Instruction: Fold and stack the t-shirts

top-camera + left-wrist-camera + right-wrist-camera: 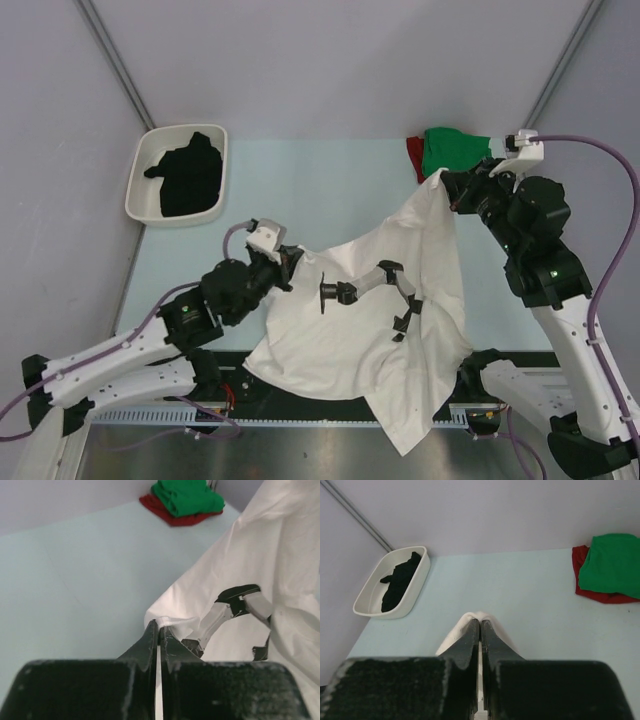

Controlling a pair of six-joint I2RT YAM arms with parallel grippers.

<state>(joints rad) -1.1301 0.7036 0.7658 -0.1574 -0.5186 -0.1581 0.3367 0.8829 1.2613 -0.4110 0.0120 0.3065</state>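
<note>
The large white t-shirt, with a black and grey print, hangs stretched between both grippers above the table. Its lower part spills over the near edge. My left gripper is shut on the shirt's left edge; the pinched cloth shows in the left wrist view. My right gripper is shut on its upper right corner, a white fold at the fingertips. The green shirt lies folded on the red shirt at the far right. The black shirt lies crumpled in the tray.
A white rounded plastic tray stands at the far left and also shows in the right wrist view. Grey walls close in the pale blue table. A cable rail runs along the near edge.
</note>
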